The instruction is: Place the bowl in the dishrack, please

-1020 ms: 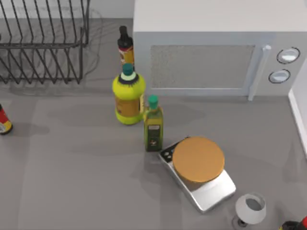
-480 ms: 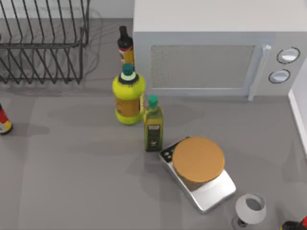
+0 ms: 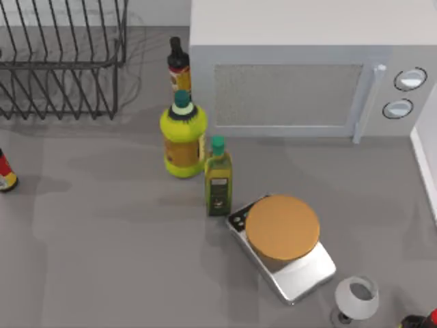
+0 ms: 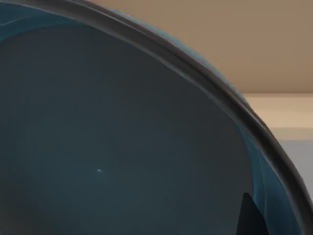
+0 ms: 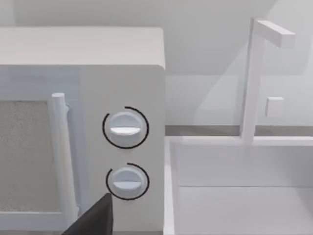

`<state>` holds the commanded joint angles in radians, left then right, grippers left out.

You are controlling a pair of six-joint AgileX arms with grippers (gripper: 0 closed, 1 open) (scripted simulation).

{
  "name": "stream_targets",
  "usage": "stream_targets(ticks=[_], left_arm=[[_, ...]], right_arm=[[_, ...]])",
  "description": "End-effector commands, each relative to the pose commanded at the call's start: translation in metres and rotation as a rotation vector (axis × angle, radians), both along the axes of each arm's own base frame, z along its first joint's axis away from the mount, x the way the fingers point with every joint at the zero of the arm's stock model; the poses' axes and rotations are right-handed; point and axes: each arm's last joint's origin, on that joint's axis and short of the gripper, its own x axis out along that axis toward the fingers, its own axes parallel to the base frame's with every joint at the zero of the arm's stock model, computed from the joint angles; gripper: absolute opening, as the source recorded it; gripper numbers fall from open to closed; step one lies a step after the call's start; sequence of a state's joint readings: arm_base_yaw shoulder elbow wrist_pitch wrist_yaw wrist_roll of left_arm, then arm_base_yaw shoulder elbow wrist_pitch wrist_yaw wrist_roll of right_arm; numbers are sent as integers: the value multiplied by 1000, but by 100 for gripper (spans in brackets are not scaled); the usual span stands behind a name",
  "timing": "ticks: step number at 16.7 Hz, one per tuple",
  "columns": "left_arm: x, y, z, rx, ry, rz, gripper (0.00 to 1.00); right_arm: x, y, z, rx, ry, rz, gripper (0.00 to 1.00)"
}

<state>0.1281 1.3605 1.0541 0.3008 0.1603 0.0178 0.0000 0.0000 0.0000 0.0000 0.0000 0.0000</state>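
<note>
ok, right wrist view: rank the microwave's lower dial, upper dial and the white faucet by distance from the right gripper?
1. Lower dial, on the microwave front, beside the right gripper.
2. Upper dial, just above it.
3. White faucet, back behind the sink.

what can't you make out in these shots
- Bowl: left wrist view is so close that most of it runs past the edges; how it is held is unclear.
- Dishrack: cut by the top view's top and left edges.
- Red bottle: cut by the left edge.
- Microwave: cut by the right wrist view's edge.
</note>
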Motion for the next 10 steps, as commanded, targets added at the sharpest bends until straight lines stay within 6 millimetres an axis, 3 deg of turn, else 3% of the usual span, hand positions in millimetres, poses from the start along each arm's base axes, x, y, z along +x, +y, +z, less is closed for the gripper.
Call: stream_targets(ticks=[2, 5, 8, 10], left_arm=[[27, -2, -33, 3, -11, 0, 0], [51, -7, -80, 4, -21, 0, 0], [61, -12, -114, 0, -8, 0, 0], [63, -14, -123, -2, -3, 0, 0]], right_arm=[[0, 0, 0, 0, 0, 0, 100], [0, 0, 0, 0, 0, 0, 100], [0, 0, 0, 0, 0, 0, 100], [0, 0, 0, 0, 0, 0, 100]])
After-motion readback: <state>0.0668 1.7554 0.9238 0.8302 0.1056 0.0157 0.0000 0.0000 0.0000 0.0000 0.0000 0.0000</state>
